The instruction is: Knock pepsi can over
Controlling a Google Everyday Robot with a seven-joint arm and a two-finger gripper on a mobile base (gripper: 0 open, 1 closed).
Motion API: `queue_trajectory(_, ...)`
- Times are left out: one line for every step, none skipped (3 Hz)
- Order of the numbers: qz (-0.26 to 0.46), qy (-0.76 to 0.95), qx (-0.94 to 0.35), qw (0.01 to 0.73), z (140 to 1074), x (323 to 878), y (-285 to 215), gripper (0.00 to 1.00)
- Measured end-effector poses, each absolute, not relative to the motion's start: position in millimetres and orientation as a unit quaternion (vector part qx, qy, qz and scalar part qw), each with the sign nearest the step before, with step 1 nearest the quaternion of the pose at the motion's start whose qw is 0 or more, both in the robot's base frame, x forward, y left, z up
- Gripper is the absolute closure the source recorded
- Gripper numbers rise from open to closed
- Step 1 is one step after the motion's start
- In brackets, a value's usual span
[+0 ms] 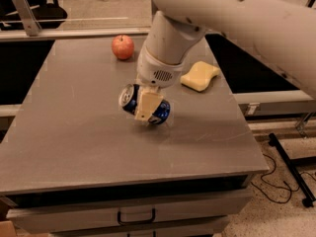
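Dark-blue pepsi can is tipped far over, silver top facing up-left, base toward lower right, approx mid-table and a bit right of centre. Its low edge sits at the grey table surface or just above it; contact w/ the top can't be made out. The gripper is opening around the can: one beige finger lies across the can's near side, the other is hidden behind it. White arm comes down from upper right, wrist directly above the can. Yellow sponge lies just right of the wrist, apart from the can. Red apple stands near the far edge, well apart, to the back-left. Drawer handle shows below the table's front edge.
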State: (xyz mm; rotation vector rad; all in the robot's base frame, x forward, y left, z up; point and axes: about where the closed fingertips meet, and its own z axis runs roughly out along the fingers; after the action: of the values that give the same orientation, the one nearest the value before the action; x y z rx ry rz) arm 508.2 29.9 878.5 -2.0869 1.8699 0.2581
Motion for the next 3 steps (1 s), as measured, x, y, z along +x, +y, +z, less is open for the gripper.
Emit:
queue_trajectory(0.071, 0.674, -0.722, 0.142, 870.8, 516.6, 41.6, 0.59)
queue_trajectory(0.060, 0.690, -0.710, 0.132, 867.7, 527.1, 53.4, 0.35)
queue_trajectory(0.056, 0.701, -0.699, 0.130, 869.5, 536.7, 61.3, 0.12)
